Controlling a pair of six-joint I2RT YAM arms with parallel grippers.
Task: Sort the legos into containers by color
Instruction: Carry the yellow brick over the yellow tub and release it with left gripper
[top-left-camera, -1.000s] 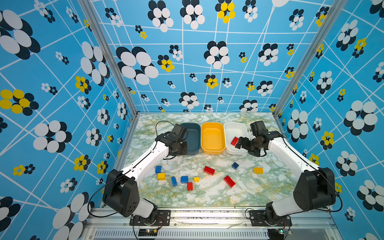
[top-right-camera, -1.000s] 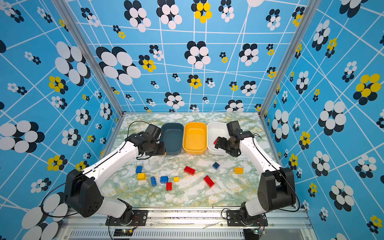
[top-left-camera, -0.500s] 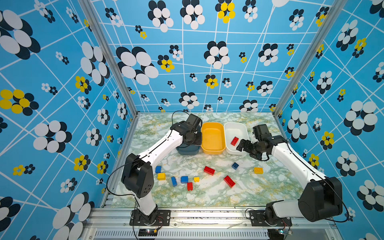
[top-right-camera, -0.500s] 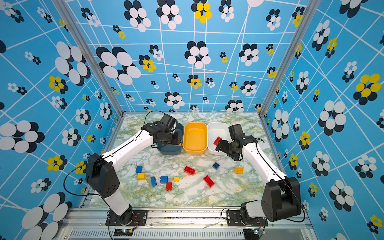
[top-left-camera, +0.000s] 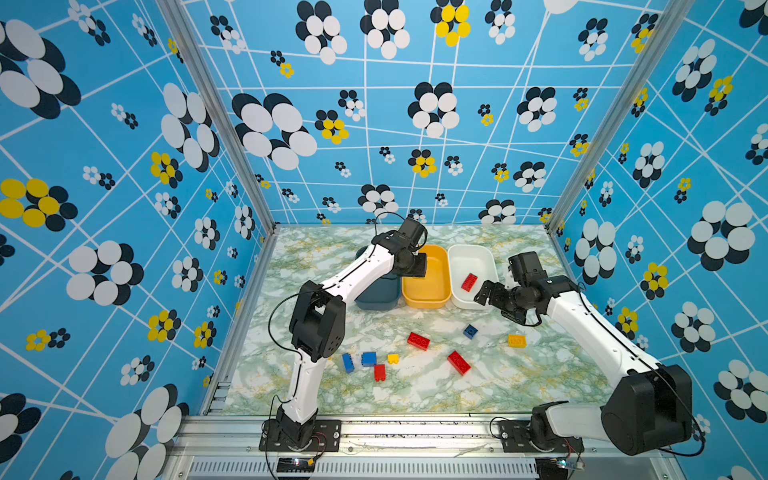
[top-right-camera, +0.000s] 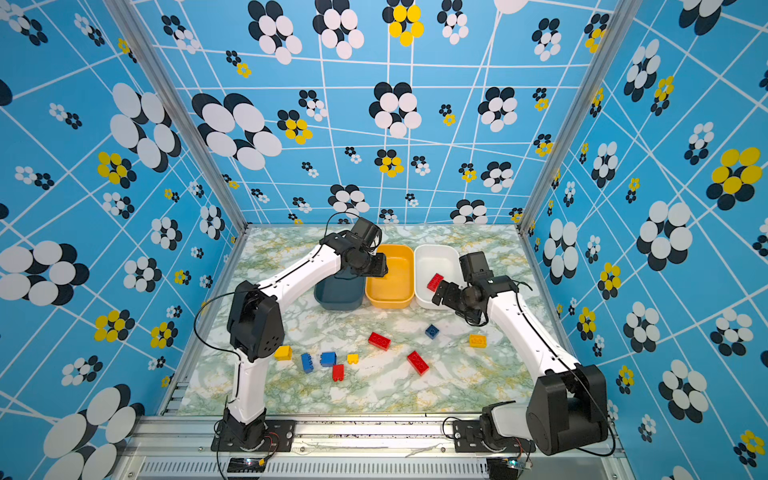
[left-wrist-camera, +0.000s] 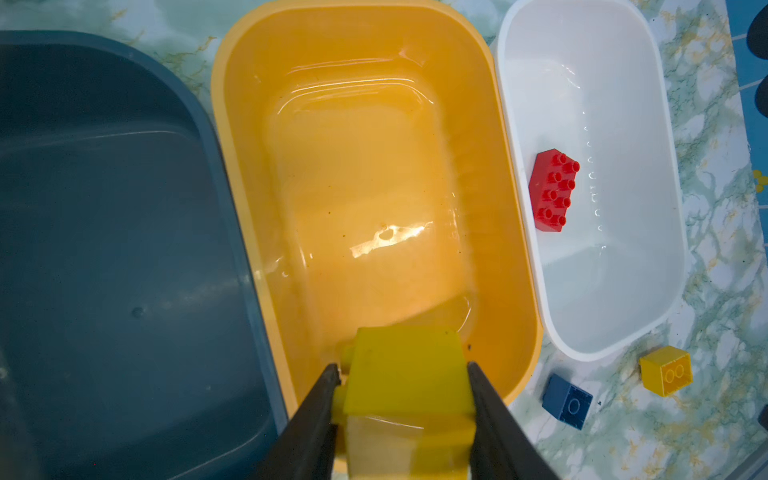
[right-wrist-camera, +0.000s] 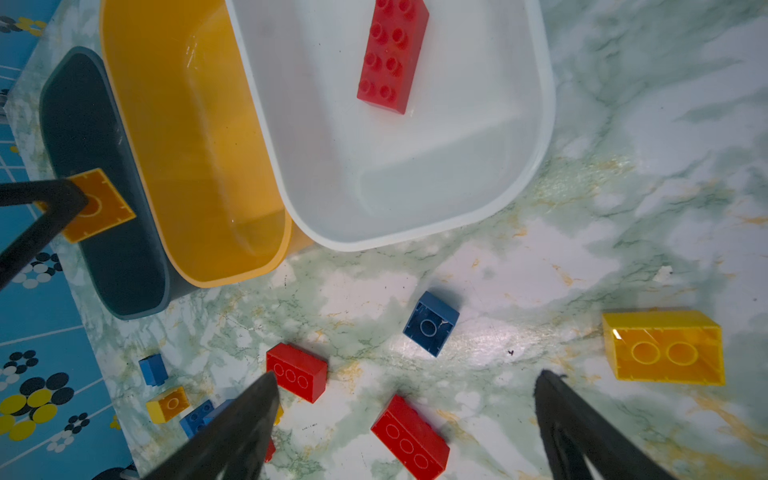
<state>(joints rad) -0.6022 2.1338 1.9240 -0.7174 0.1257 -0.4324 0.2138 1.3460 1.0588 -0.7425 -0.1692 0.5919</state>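
- Your L gripper (left-wrist-camera: 402, 369) is clamping a yellow brick (left-wrist-camera: 409, 386) btwn both fingers, jaws narrowed onto its sides.
- It's hanging that brick over the yellow-orange tub (left-wrist-camera: 353, 187), at the side next to the teal tub (left-wrist-camera: 104, 228).
- Your R gripper (right-wrist-camera: 407, 376) is hovering w/ jaws spread wide, nothing btwn them, above the table (right-wrist-camera: 623, 187) just in front of the white tub (right-wrist-camera: 415, 166), toward the right edge.
- The 3 tubs are sitting side by side by the middle of the table's far edge: teal, yellow-orange, white, left to right.
- A long red brick (top-left-camera: 469, 282) is lying studs-up inside the white tub.
- Mid-table, a blue square brick (top-left-camera: 470, 331) and a loose yellow brick (top-left-camera: 517, 340) are lying near the R gripper; a red brick (top-left-camera: 418, 340) and a 2nd red brick (top-left-camera: 459, 362) are lying nearer the centre.
- Left of centre, toward the near edge, you're seeing a tight cluster: a blue brick (top-left-camera: 348, 362), a 2nd blue brick (top-left-camera: 368, 358), a small red brick (top-left-camera: 379, 372), a small yellow brick (top-left-camera: 393, 358).
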